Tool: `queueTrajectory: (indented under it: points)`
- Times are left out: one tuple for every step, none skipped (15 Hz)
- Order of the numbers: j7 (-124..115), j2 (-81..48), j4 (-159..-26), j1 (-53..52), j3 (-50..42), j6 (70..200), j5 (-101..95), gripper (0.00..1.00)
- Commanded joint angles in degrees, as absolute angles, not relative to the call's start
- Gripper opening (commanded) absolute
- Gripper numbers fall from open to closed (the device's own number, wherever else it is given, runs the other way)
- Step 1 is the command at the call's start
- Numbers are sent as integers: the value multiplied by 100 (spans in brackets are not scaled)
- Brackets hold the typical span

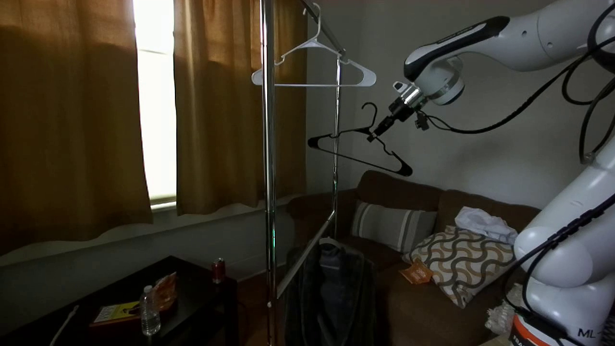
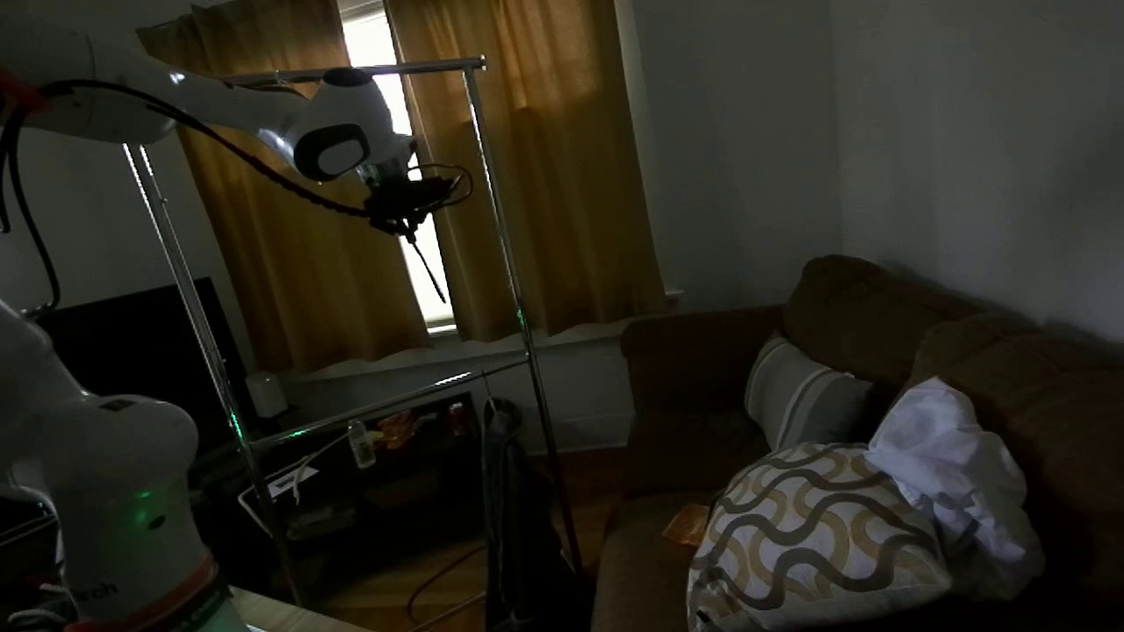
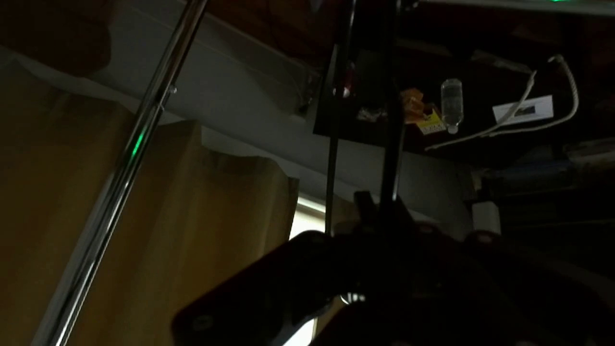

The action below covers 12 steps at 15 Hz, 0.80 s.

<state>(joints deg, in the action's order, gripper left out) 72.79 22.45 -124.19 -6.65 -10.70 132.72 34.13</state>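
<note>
Tool (image 1: 372, 138) was clamped on black hanger (image 1: 363, 130) just below its upturned hook; long axis tilted, lower than rail (image 2: 430, 67); depth offset hard to judge.

The arm (image 1: 523, 48) stretches out high, its pincer (image 1: 373, 137) (jaws clamped) slanting downward.
</note>
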Motion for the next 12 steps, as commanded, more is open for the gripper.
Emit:
queueTrajectory:
  points:
    - [7401,2142,-11983,-886,-1124,13188,3998,2]
    - [7419,2092,-11851,-914,-1098,13186,4118,2]
    - [7444,2033,-11727,-936,-1059,13218,4202,2]
    - [7475,1982,-11589,-967,-1029,13209,4304,2]
    - [7481,1919,-11442,-983,-974,13225,4359,2]
    - [7506,1859,-11300,-998,-930,13241,4421,2]
    - [7544,1794,-11149,-1012,-882,13275,4482,2]
    - [7574,1720,-10986,-1010,-834,13312,4524,2]
    - [7607,1651,-10834,-1000,-783,13355,4573,2]
    - [7641,1575,-10668,-989,-732,13397,4602,2]
    - [7693,1506,-10526,-984,-690,13449,4639,2]
    - [7726,1420,-10363,-980,-644,13500,4661,2]
